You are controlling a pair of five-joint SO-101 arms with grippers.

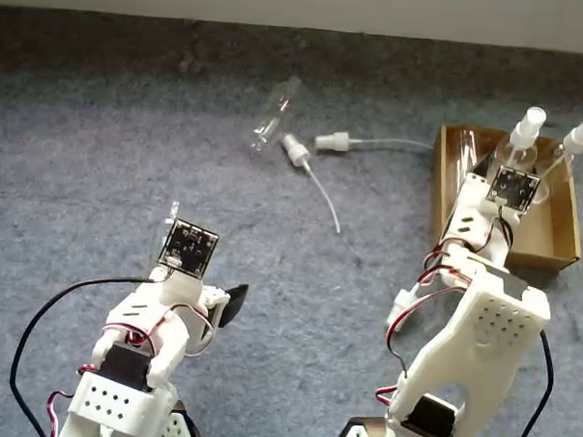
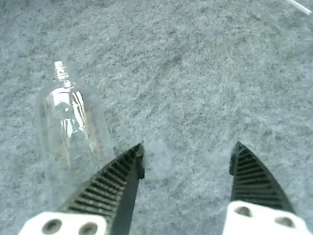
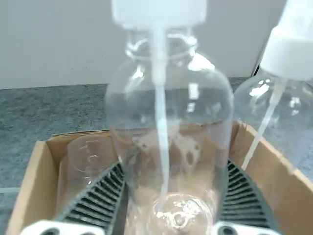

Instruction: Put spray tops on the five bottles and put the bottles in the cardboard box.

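My right gripper (image 3: pixel 168 193) is shut on a clear bottle (image 3: pixel 168 132) fitted with a white spray top (image 1: pixel 529 124), held upright over the cardboard box (image 1: pixel 547 244). A second topped bottle (image 1: pixel 578 139) stands beside it in the box, and a third bottle (image 3: pixel 88 156) lies in the box. My left gripper (image 2: pixel 190 149) is open low over the carpet, with a topless bottle (image 2: pixel 68 122) lying just outside one finger. Another topless bottle (image 1: pixel 275 114) and two loose spray tops (image 1: pixel 297 151) (image 1: pixel 334 141) with dip tubes lie farther back on the carpet.
Grey carpet (image 1: pixel 101 142) covers the whole table. A pale wall (image 1: pixel 301 4) runs along the far edge. Open carpet lies between the two arms and left of the loose bottle.
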